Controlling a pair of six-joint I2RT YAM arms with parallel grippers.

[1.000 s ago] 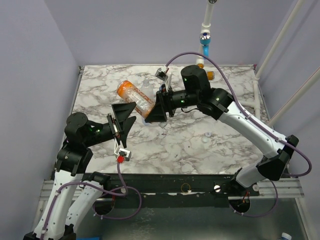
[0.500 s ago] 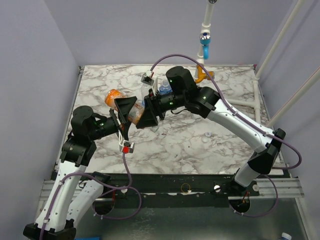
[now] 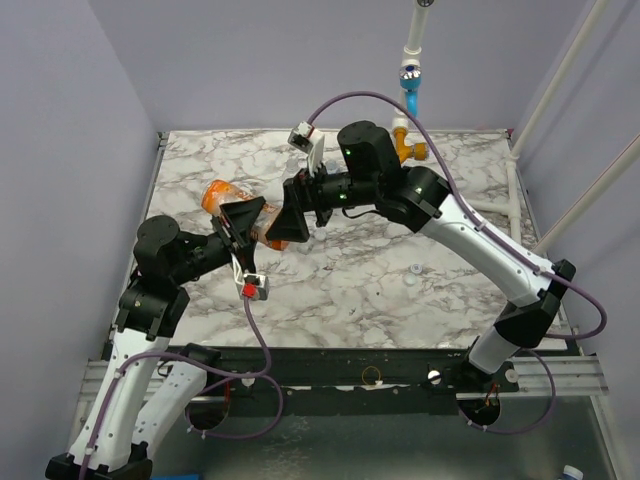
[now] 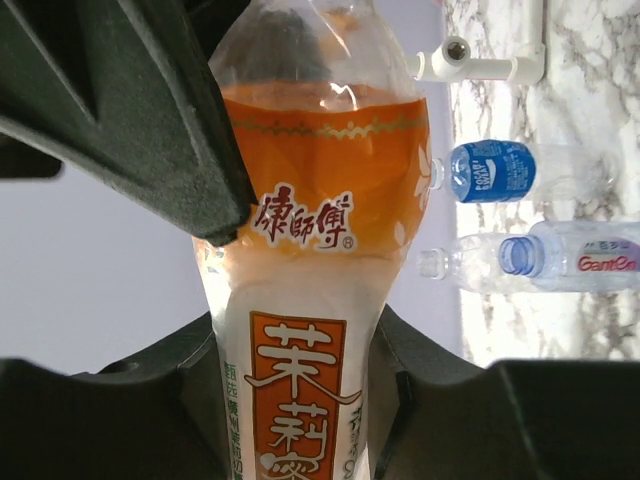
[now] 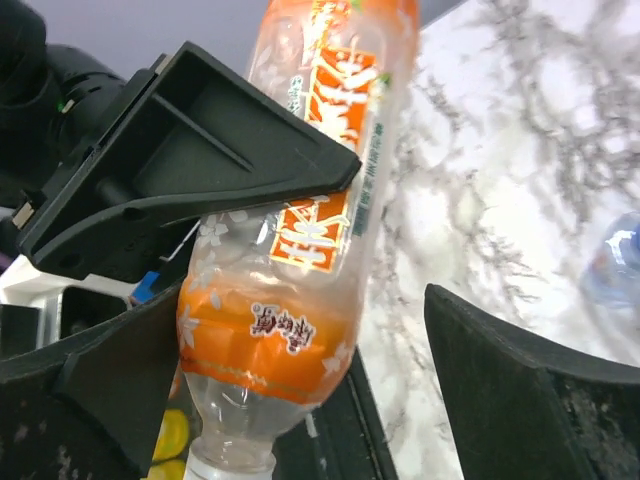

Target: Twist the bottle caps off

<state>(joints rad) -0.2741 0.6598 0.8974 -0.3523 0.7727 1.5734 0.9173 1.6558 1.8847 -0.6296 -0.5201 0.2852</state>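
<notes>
The orange bottle [image 3: 218, 196] is lifted off the marble table [image 3: 350, 290], and my left gripper [image 3: 245, 222] is shut on its labelled body [image 4: 300, 380]. My right gripper [image 3: 287, 215] stands open around the bottle's neck end. The neck [image 5: 265, 340] lies close to one finger [image 5: 110, 390], far from the other [image 5: 530, 390]. The white bottle cap [image 5: 226, 473] shows at the bottom edge of the right wrist view. A blue-labelled bottle [image 4: 490, 170] and two clear bottles [image 4: 575, 258] lie on the table beyond.
A white pipe [image 4: 480, 66] lies at the far table edge, with an orange fitting [image 3: 415, 150] and a blue fitting [image 3: 411, 95] behind. A small white cap [image 3: 415, 268] lies loose right of centre. Purple walls close in the left and back.
My left gripper has shut on the orange bottle and my right gripper has opened and let go of it. The bottle and my right gripper have shifted left.
</notes>
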